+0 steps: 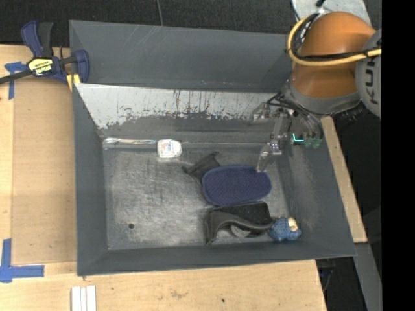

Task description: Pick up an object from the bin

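Dark handle-like piece (200,165) half under the blue oval pad (237,185) — small blue lump (283,229) indistinct

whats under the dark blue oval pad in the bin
A dark grey pointed piece sticks out from under the dark blue oval pad at its upper left. How far it runs beneath is covered.

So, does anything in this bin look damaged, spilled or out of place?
Nothing spilled or broken. Only the bin's back wall looks odd: dark vertical streaks and scuffs run along it, like wear.
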### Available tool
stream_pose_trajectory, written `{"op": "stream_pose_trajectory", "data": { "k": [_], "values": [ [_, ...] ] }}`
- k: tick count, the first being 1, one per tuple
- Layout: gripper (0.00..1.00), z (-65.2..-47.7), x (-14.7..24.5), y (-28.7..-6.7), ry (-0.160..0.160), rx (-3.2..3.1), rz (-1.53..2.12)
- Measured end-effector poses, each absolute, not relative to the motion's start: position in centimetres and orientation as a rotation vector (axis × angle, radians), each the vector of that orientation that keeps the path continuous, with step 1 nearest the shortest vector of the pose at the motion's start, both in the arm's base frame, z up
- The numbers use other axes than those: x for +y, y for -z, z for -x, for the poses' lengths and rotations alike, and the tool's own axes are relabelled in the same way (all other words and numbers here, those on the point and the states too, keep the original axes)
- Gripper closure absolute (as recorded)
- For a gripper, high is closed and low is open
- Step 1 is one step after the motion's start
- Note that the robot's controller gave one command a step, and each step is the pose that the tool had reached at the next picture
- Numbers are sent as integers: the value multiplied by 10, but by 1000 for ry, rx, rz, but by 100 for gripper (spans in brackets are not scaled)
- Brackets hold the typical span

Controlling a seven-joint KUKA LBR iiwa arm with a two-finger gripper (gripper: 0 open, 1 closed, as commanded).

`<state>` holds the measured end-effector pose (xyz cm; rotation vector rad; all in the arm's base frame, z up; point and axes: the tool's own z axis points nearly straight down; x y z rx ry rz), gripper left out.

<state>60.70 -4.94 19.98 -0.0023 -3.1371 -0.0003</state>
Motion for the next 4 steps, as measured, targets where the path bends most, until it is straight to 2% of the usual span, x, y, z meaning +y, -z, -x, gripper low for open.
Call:
{"op": "stream_pose_trajectory", "data": {
  "k": [1, 2, 3, 4],
  "values": [
    [0, -560, 35, -97, 3, -3137, 128],
    [0, -566, 19, -78, 14, -3133, -408],
    [100, -566, 18, -80, 9, -3128, -409],
    [100, -554, -3, -234, -4, -3100, -581]
  ]
}}
